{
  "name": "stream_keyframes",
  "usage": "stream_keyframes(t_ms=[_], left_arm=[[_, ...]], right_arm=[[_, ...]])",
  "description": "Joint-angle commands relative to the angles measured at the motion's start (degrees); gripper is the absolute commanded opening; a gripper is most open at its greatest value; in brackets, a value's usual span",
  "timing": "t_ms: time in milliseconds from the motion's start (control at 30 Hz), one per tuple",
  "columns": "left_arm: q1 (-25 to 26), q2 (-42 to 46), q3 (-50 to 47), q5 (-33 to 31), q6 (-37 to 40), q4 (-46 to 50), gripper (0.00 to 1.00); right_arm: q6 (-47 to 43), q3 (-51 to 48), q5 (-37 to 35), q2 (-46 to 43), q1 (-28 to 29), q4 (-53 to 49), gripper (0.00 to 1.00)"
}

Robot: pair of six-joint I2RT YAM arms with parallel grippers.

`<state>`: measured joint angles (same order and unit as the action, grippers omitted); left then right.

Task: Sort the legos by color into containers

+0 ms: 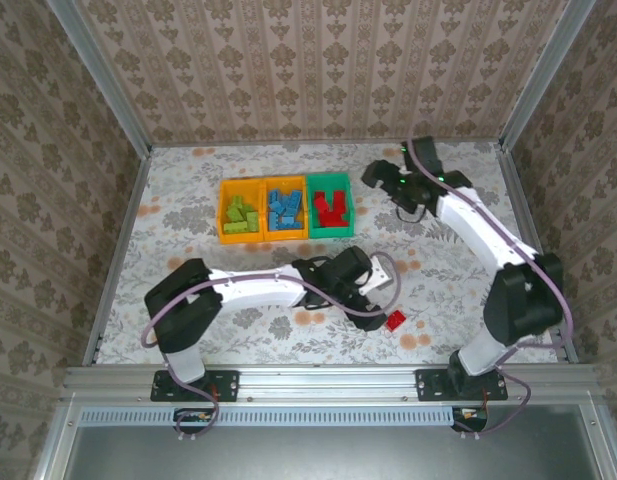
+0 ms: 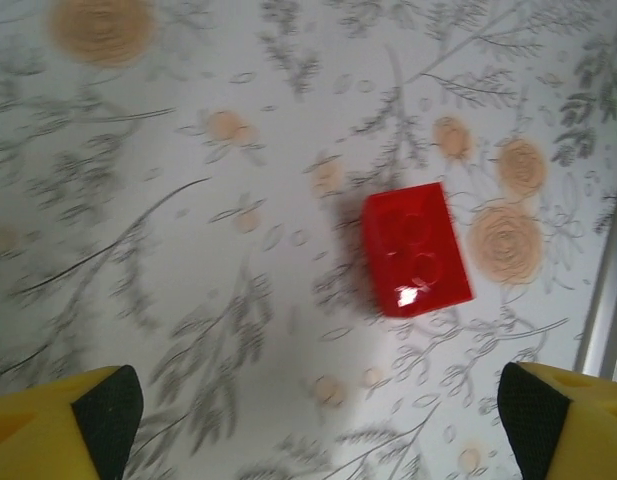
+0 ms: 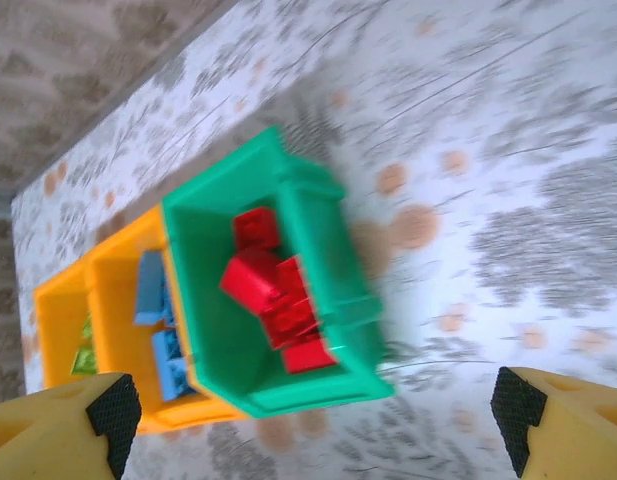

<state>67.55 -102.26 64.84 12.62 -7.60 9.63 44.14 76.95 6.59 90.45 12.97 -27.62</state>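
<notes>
One red lego (image 1: 396,321) (image 2: 416,250) lies alone on the floral table near the front. My left gripper (image 1: 382,284) (image 2: 320,420) hovers open just above and short of it, with nothing between its yellow, black-padded fingers (image 2: 108,410). The containers stand in a row at the back: an orange-yellow bin (image 1: 240,240) with lime green legos (image 1: 238,213), an orange-yellow bin (image 1: 285,237) (image 3: 108,270) with blue legos (image 1: 282,208) (image 3: 153,300), and a green bin (image 1: 330,178) (image 3: 318,390) with red legos (image 1: 331,209) (image 3: 273,290). My right gripper (image 1: 380,175) (image 3: 315,415) is open and empty, just right of the green bin.
A metal rail (image 1: 328,368) runs along the table's front edge, close to the lone red lego, and appears at the right of the left wrist view (image 2: 603,300). Wallpapered walls (image 1: 318,60) and side rails close in the table.
</notes>
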Motion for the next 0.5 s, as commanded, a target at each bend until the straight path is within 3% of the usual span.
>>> stream_keyframes(t_ms=[0,267,467], left_arm=[[1.8,-3.3,3.5,2.2,3.6,3.3,0.93],[3.3,-10.5,12.1,2.8,6.0,10.1,0.87],[4.6,-13.1,15.1,0.9,5.4,12.3,0.86]], right_arm=[[-3.0,-5.6,-1.9,-5.4,-3.6,-2.9,0.95],[-5.1,-14.2,-2.3,-15.8,-13.5,-7.4,0.97],[-5.9,-17.0,-1.7,-19.8,-17.7,-8.5,0.97]])
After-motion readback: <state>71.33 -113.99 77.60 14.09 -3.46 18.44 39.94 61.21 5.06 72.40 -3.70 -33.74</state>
